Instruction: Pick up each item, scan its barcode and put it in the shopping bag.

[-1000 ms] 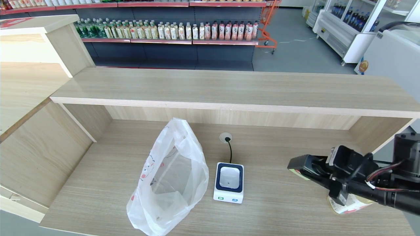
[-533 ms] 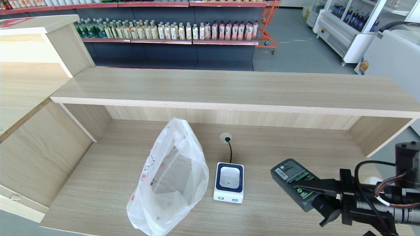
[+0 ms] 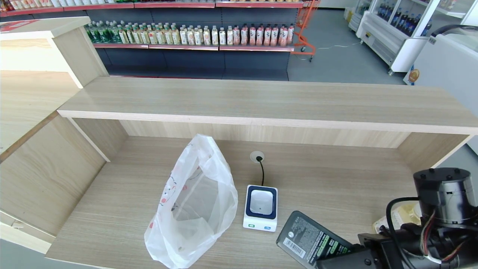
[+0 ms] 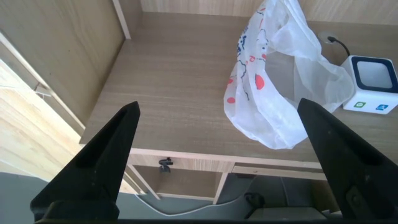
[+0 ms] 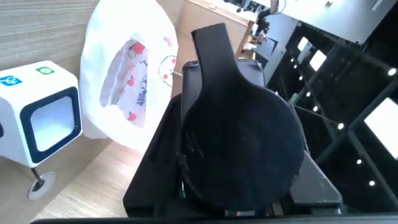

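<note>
Though slim and flat, dark rectangular package pinched in right pincer; left pincer spread wide

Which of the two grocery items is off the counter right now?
The dark flat packet with the barcode label, gripped by the right end effector near the scanner. The pale item rests on the counter farther right.

Shopping bag: on the counter, just left of the scanner.
Scanner: mid-counter, cable running back behind it.
Package: in the right gripper, right of the scanner, nearer the front edge.
Second item: far right, behind the arm.
</note>
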`<state>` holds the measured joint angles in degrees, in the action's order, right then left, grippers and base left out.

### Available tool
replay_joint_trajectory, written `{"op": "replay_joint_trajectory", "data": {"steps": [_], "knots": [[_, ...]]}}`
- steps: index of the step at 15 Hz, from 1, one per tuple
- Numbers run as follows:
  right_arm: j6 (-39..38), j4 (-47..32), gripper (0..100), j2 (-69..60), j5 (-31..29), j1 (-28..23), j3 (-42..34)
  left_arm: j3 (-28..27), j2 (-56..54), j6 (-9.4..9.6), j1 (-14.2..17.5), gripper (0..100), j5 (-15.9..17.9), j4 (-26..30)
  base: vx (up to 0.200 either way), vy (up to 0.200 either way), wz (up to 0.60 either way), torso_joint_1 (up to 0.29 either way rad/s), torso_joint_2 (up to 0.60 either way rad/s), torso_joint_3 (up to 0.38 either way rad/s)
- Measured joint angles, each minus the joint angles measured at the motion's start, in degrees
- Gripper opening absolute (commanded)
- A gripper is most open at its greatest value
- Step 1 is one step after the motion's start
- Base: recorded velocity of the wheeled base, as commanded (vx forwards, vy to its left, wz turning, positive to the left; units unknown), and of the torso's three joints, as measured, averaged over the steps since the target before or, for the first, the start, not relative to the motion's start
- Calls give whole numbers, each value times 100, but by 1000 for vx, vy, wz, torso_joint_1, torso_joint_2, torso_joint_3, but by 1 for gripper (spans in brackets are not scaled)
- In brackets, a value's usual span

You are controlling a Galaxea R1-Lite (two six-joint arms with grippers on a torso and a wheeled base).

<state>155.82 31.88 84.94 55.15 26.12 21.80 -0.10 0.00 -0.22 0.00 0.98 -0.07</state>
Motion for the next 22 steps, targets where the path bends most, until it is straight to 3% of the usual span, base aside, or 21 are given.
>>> {"op": "replay_joint_trajectory", "data": {"steps": [22], "knots": [[176,-9,0,94,510,91,26,0,0,-2,0,100,0,0,0,0,0,0,0,0]]}}
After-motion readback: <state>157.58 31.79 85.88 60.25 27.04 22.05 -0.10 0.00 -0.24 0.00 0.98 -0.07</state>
